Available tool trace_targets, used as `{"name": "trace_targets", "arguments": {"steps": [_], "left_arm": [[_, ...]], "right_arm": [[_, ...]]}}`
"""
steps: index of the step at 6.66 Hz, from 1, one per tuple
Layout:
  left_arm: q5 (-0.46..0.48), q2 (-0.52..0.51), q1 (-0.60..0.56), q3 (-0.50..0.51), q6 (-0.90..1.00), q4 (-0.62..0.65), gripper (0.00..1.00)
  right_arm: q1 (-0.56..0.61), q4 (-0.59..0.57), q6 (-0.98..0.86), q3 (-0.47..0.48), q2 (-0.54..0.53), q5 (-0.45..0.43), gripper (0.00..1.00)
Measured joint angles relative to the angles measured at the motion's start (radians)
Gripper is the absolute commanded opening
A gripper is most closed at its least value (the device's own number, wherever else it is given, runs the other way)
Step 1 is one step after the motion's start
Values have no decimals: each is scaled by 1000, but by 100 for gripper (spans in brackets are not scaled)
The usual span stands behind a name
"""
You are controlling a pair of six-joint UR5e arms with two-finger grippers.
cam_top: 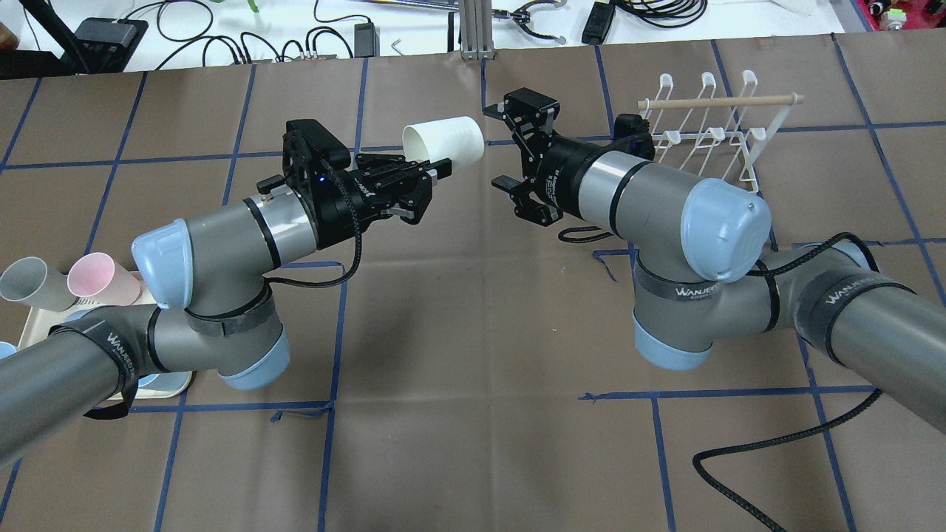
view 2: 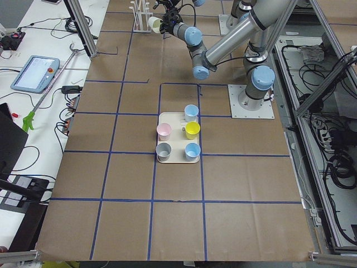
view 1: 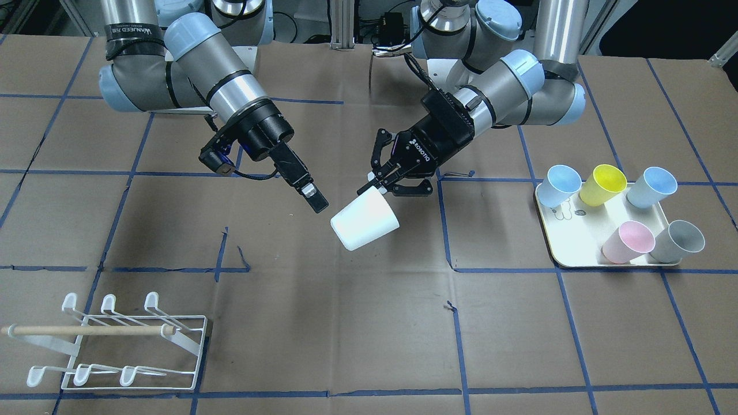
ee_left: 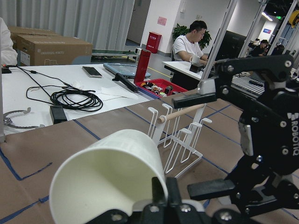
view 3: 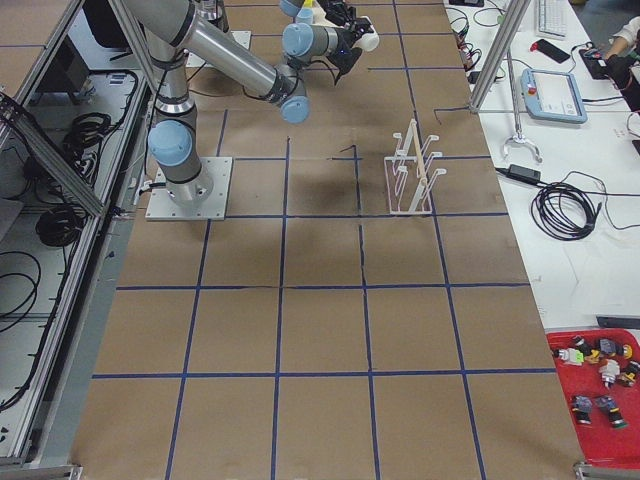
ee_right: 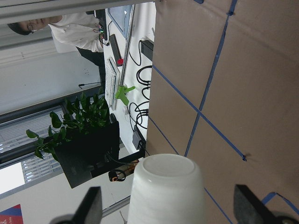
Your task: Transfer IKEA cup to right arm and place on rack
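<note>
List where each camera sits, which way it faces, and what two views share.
Front-facing: across the table, facing the robot; left gripper holds white cup.
Overhead: behind the shoulders, looking down; right gripper open, rack upper right.
Exterior left: table end; tray, left arm nearer.
Exterior right: opposite end; right arm nearer.
Left wrist: past its gripper; cup, rack.
Right wrist: cup's base between its fingers.
Shared: both wrists see the cup.

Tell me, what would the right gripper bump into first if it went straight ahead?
Probably the white cup, base end first. The left gripper holds it right in front of the open right gripper.
</note>
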Motion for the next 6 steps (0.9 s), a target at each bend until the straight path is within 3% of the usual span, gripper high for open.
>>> {"name": "trace_targets", "arguments": {"steps": [6], "left_arm": [[1, 0, 2, 0, 0, 0, 0]], "right_arm": [[53, 6, 6, -120, 119, -8, 99]]}}
